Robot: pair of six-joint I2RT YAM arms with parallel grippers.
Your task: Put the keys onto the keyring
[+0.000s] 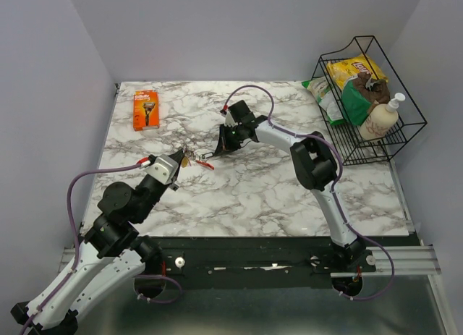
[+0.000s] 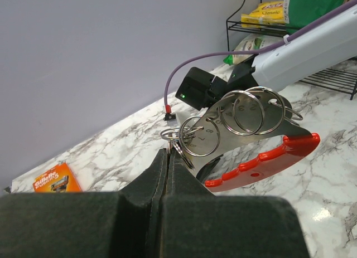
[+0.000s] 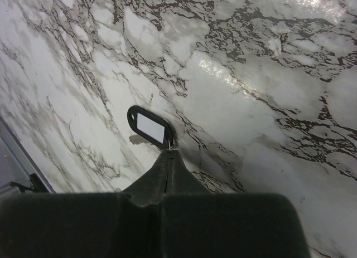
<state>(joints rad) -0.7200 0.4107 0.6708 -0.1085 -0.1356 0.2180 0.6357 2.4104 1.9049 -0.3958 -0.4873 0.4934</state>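
the brand name "gillette" is read in white letters on the flat orange cardboard razor pack lying on the white marble-patterned tabletop. in the top view it is shown only faintly on that pack. a red logo is seen on the yellow crisp bag in the black wire basket, too small to be read. marks stamped on the silvery metal keys cannot be made out.

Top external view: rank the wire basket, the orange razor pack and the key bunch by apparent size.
Largest to smallest:
1. wire basket, by far the largest.
2. orange razor pack.
3. key bunch, smallest in area, though its spread looks close to the pack's length.
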